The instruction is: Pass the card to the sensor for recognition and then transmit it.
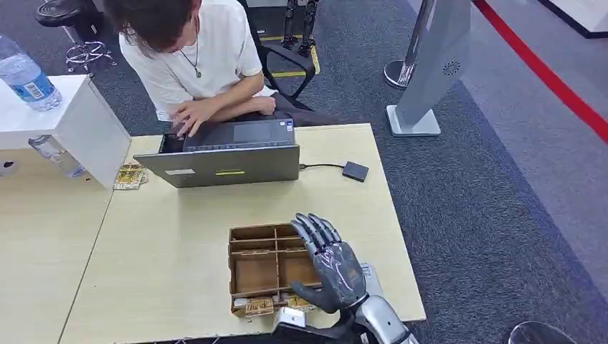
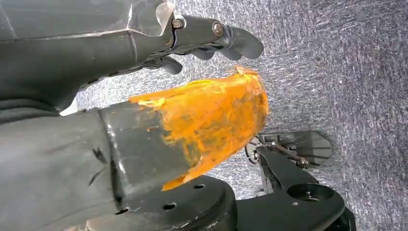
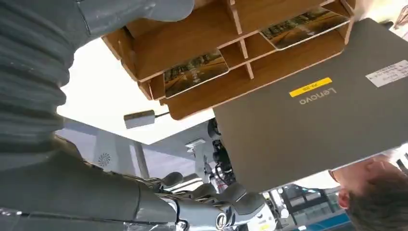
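My right hand point(image 1: 333, 266) is hovering over the right side of the wooden divided tray point(image 1: 254, 271), palm down, its dark glossy fingers point(image 1: 315, 231) spreading apart and holding nothing, with the thumb sticking out toward the tray's near edge. The tray is a shallow brown box of thin plywood slats forming rectangular compartments, and it is sitting on the pale, smooth bench point(image 1: 179, 236). A card point(image 3: 195, 72) with a printed picture is standing upright in one compartment, and a second card point(image 3: 303, 24) is standing in another; more cards point(image 1: 259, 307) are sitting in the slots along the tray's near edge. Beyond the tray, a matte grey laptop point(image 1: 229, 161) is standing open with its lid facing me, and a person in a white shirt point(image 1: 193, 64) is leaning over its keyboard. A thin black cable is running from the laptop to a small flat dark square sensor point(image 1: 355, 170) lying on the bench, well apart from the tray. My left hand point(image 2: 211, 38) is hanging over rough grey carpet point(image 2: 337, 72), its dark fingers curling inward with nothing in them, and its thick thumb is wearing a torn orange wrapping point(image 2: 216, 115)
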`<state>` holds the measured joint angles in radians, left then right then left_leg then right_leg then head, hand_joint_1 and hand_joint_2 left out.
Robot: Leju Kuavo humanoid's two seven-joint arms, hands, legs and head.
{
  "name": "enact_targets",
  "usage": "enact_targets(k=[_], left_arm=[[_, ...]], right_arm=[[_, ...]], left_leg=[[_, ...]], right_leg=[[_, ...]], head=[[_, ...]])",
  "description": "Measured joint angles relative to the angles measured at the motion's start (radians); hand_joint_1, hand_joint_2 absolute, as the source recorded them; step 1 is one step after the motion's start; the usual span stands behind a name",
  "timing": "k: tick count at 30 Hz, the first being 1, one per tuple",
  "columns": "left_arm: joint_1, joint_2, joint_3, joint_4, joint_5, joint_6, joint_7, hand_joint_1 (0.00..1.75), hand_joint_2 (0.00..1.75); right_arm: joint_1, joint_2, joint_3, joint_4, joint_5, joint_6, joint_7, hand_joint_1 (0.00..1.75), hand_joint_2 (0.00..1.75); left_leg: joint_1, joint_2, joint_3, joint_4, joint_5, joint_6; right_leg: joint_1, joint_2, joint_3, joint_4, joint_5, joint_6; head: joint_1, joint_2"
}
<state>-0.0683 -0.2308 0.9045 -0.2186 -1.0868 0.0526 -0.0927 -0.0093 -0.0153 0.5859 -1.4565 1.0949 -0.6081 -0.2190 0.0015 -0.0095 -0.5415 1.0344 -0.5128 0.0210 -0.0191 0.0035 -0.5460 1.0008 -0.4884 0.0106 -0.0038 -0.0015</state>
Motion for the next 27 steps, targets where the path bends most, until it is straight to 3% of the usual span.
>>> enact_targets(k=[11,13,14,27], left_arm=[[0.000,0.000,0.000,0.000,-0.012,-0.002,0.003,0.00,0.00],[0.000,0.000,0.000,0.000,-0.013,-0.003,0.003,0.00,0.00],[0.000,0.000,0.000,0.000,-0.013,-0.005,0.003,0.00,0.00],[0.000,0.000,0.000,0.000,-0.017,-0.010,0.003,0.00,0.00]], right_arm=[[-0.044,0.000,0.000,0.076,0.040,-0.019,0.039,0.47,1.75],[-0.050,0.000,0.000,0.086,0.042,-0.019,0.040,0.73,1.75],[-0.054,0.000,0.000,0.090,0.042,-0.019,0.040,0.77,1.75],[-0.083,0.000,0.000,0.134,0.074,-0.032,0.066,0.77,1.75]], left_leg=[[0.000,0.000,0.000,0.000,0.000,0.000],[0.000,0.000,0.000,0.000,0.000,0.000],[0.000,0.000,0.000,0.000,0.000,0.000],[0.000,0.000,0.000,0.000,0.000,0.000]], right_leg=[[0.000,0.000,0.000,0.000,0.000,0.000],[0.000,0.000,0.000,0.000,0.000,0.000],[0.000,0.000,0.000,0.000,0.000,0.000],[0.000,0.000,0.000,0.000,0.000,0.000]], head=[[0.000,0.000],[0.000,0.000],[0.000,0.000],[0.000,0.000]])
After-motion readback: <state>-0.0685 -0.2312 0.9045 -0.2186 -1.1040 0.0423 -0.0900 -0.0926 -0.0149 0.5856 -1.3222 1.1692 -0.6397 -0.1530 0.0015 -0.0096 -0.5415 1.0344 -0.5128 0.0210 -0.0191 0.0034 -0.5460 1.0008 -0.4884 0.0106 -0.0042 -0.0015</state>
